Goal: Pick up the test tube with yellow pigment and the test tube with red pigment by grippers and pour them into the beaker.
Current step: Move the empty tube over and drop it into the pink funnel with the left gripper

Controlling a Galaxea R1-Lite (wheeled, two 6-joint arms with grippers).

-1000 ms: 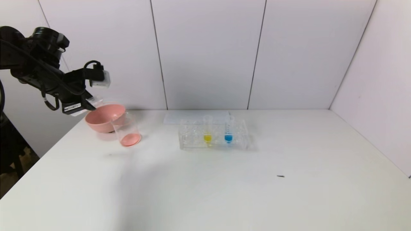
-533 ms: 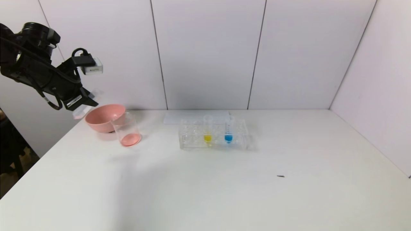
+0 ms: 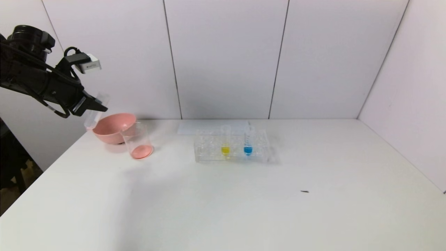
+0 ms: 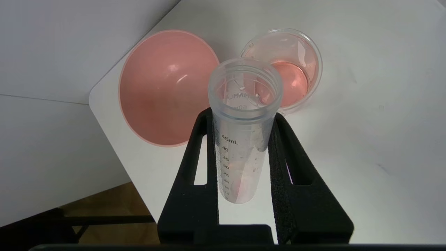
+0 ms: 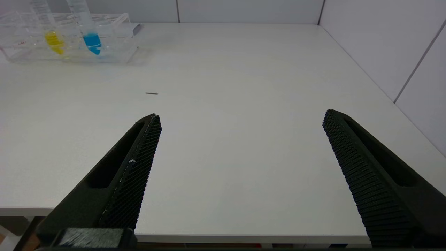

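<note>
Left tool [image 4: 244,150] pinching emptied red-pigment tube [image 4: 244,132] at frame upper left; residual drips may miss beaker [image 3: 136,141], landing on counter [image 3: 223,202].

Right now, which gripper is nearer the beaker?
Left. The left gripper hangs just above and beside the beaker, by the pink bowl, holding a drained tube. The right gripper sits open over the table's near right edge.
</note>
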